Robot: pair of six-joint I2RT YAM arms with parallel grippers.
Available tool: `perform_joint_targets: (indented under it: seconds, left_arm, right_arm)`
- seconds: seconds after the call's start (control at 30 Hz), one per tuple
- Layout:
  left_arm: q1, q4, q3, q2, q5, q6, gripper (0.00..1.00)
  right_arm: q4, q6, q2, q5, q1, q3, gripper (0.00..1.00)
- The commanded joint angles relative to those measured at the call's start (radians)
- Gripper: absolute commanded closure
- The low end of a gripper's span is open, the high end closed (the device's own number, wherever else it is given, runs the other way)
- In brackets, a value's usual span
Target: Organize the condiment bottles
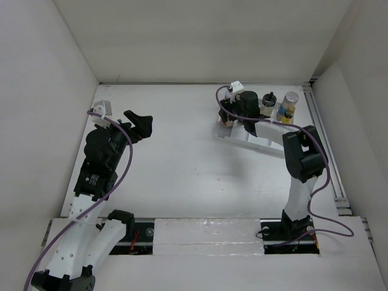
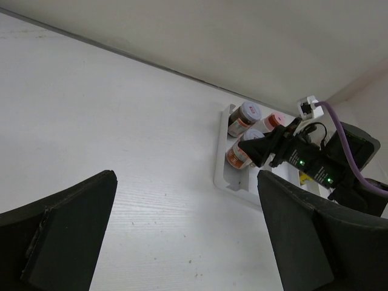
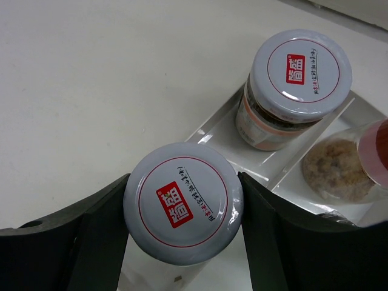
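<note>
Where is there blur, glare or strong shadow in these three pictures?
Top external view: even light, soft shadows, the bottles small and partly hidden. Left wrist view: the left gripper is dark and blurred, close to the lens. Right wrist view: the near jar in the right gripper is sharp with slight sheen; the pink-capped jar is blurred.
</note>
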Motion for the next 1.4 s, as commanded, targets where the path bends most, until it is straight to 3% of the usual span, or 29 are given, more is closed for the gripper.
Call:
perform_joint_targets:
  seconds: [0.0,0.07,0.47,0.77,0.83,0.87,0.9,1.37]
  left_arm:
    - [0.003,0.050,0.016,0.001,0.016,0.010,0.02]
    - [0.003,0.050,0.016,0.001,0.016,0.010,0.02]
    - [0.003,0.050,0.016,0.001,0.016,0.010,0.01]
    - [0.003,0.050,0.016,0.001,0.016,0.010,0.01]
    - [0.003,0.050,0.025,0.001,0.016,0.010,0.01]
    - [0.003,0.050,0.025,0.001,0.016,0.010,0.01]
    - [0.003,0.050,0.025,0.001,0.016,0.010,0.01]
    - [0.003,0.041,0.025,-0.041,0.005,0.000,0.01]
  right_arm:
    - [0.138,-0.008,-0.005,0.008,0.009,0.015,0.45]
    - [0.138,-0.008,-0.005,0.008,0.009,0.015,0.43]
    - [0.138,0.010,-0.069,-0.012,0.027,-0.003,0.05]
    - [0.038,-0.002,-0.287,-0.034,0.058,0.006,0.00]
    - [-0.027,-0.020,-0.347,-0.043,0.082,0.016,0.07]
    - [-0.042,-0.020,-0.366,-0.066,0.108,0.016,0.10]
    - [-0.042,-0.020,-0.384,-0.081,0.125,0.016,0.00]
    - [-0.062,-0.074,-0.531,-0.193,0.520,-0.242,0.00]
